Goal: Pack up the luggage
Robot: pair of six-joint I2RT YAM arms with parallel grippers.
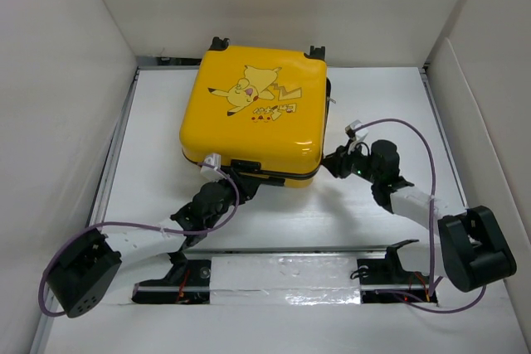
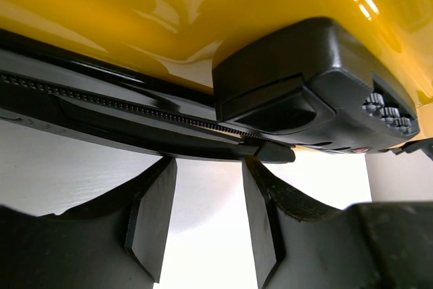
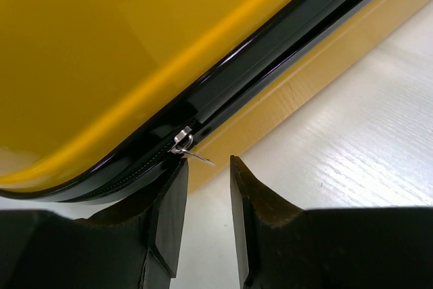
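1. Luggage (image 1: 253,109): square yellow hard-shell case lying flat with its cartoon face up and its lid down.
2. Handling, as judged: the shell is stiff, glossy and likely slippery, and rounded corners give two fingers little purchase. It probably weighs little. It is better taken by its trim or fittings.
3. Zip track (image 2: 135,109): fine black teeth run along the seam of the luggage. Whether it is fully closed cannot be told.
4. Zip pull (image 3: 184,141): small metal tab at the luggage's near right corner, the likeliest hold.
5. Lock block (image 2: 304,86): matte black moulding with ribbed dials (image 2: 389,112), on the near edge of the luggage.
6. Left gripper (image 2: 210,164): just below that edge, fingers apart, holding nothing.
7. Right gripper (image 3: 208,167): at the pull, fingers narrowly parted, empty.
8. Table (image 1: 332,213): white, faintly grained, beneath the luggage.
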